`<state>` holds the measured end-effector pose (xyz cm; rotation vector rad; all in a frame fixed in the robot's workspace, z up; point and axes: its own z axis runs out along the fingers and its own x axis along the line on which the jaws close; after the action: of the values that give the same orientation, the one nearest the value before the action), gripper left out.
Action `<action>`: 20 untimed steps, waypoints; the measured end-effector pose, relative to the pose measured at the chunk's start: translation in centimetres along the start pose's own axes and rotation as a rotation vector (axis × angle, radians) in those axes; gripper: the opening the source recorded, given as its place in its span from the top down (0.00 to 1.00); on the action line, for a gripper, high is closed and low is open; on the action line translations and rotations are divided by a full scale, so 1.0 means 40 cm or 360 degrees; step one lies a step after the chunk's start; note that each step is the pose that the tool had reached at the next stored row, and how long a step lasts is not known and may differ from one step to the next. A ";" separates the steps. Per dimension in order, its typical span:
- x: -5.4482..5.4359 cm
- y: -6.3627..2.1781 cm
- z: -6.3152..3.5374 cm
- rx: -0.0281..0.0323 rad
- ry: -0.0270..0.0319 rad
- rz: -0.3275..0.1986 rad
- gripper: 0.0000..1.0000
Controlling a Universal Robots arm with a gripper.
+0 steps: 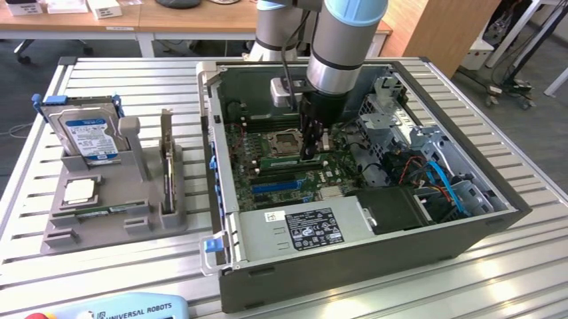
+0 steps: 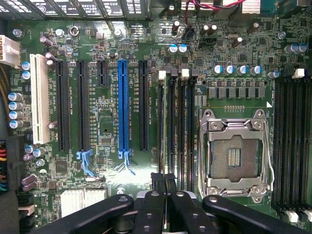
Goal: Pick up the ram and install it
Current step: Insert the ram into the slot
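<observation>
The ram is a thin green stick at the memory slots; another lies flat in the front slot of the grey holder, at the exterior view's left. My gripper is holding the ram, reaching down inside the open computer case. It hangs just above the motherboard. In the wrist view my gripper is shut, its black fingertips pressed together over one end of the black memory slots, beside the CPU socket. I see the ram's thin edge between the fingers.
The holder also carries a silver hard drive standing on edge and a tall dark card. Inside the case sit a power supply, a drive cage with cables and a blue expansion slot. A teach pendant lies at the table's front.
</observation>
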<state>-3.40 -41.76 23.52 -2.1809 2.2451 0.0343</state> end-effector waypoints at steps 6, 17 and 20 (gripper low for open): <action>0.001 -0.001 0.000 -0.00025 0.00000 -0.0015 0.89; 0.001 -0.001 0.001 -0.00026 0.00002 -0.0017 0.89; 0.001 -0.002 0.004 -0.00023 -0.00004 -0.0018 0.89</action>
<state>-3.34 -41.79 23.38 -2.1938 2.2335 0.0361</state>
